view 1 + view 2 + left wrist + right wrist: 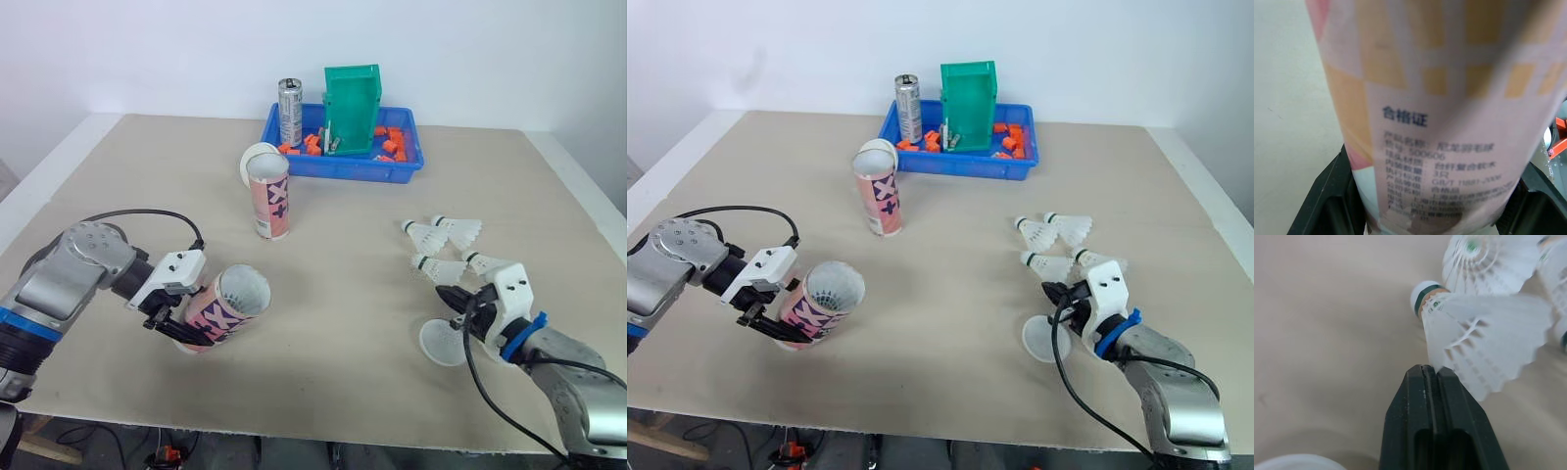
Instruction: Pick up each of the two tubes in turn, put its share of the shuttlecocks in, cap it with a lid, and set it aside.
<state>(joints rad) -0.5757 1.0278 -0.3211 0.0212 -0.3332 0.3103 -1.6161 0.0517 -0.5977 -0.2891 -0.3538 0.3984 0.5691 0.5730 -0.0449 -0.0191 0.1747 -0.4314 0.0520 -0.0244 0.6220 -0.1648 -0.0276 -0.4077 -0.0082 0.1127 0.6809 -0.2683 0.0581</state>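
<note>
i have one tube clamped in left gripper, uncapped. right gripper pinched shut, on one shuttlecock's skirt i think, at the shuttlecocks. other tube stands open, neither capped.

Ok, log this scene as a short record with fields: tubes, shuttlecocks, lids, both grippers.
held tube: tilted, mouth open, off the table
left gripper: fingers shut on held tube
second tube: upright mid-table
rear lid: white, close behind second tube's top
shuttlecocks: four, on the table
right gripper: fingers shut, tips at one shuttlecock's skirt
loose lid: flat beside right gripper
blue tray: at back, holding green bin, can, orange pieces
</note>
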